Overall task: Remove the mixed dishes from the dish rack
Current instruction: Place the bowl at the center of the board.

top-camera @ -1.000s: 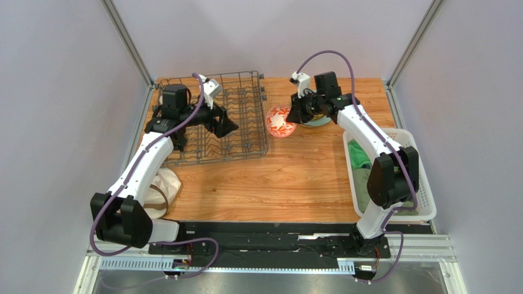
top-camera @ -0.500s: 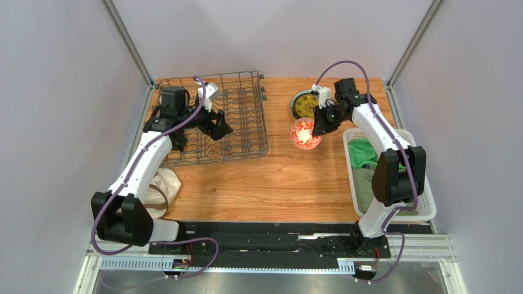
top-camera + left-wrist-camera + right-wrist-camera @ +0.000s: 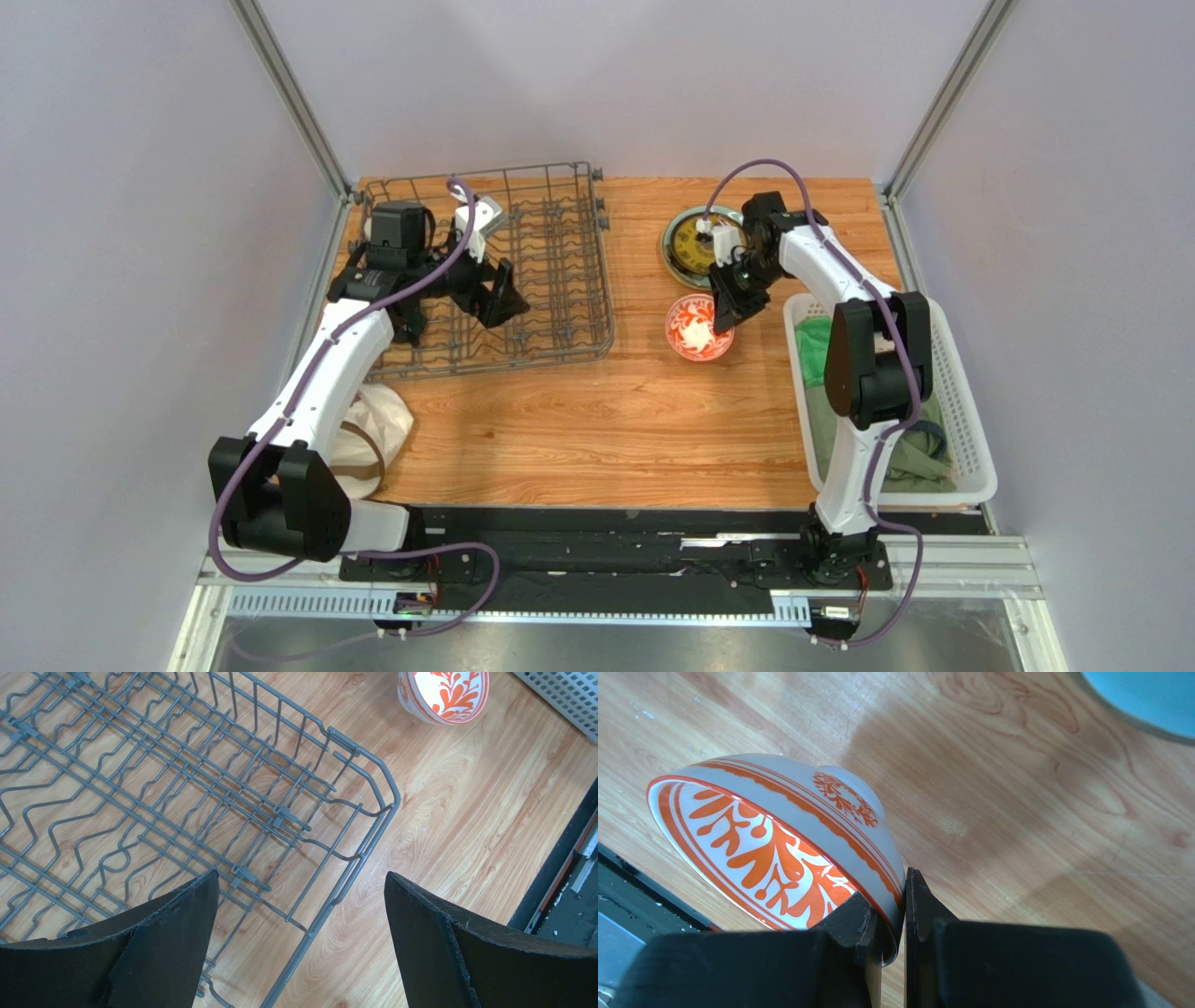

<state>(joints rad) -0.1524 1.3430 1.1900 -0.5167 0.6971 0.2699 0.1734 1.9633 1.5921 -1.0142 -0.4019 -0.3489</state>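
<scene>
Right pincer [image 3: 904, 906] is nipped almost closed on the rim of the small red-and-white patterned ceramic bowl [image 3: 773, 840], one finger inside, one outside. Bowl hangs tilted, low over the wooden desk [image 3: 561, 434], a little right of the large grey wire dish rack [image 3: 608, 280], approx level w/ its near end. Risk: the grip is thin & rim-only, so the bowl could pivot or slip out. If let go while tilted it prob. lands on its edge, then rocks or rolls.

Left pincer [image 3: 300, 882] is spread wide w/ nothing in it, above the rack, a little right of its middle. Dropped straight down, a finger could snag the wires & drag the rack.

Further back, right of the rack's far end, the round yellow-and-dark patterned plate [image 3: 697, 241] sits close to the right arm. A careless swing could clip it.

Hard to tell:
- Nearer than the rack, a cream rounded item [image 3: 368, 431] is half covered by the left arm. Plate, cup or sth else, can't say.
- Whether the bowl's foot touches the desk is not clear.
- No dish shows btwn the prongs, but the left arm covers part of the rack.
- In the right wrist view a pale blue-green curved edge [image 3: 1151, 700] is cut off by the frame & can't be identified.
</scene>
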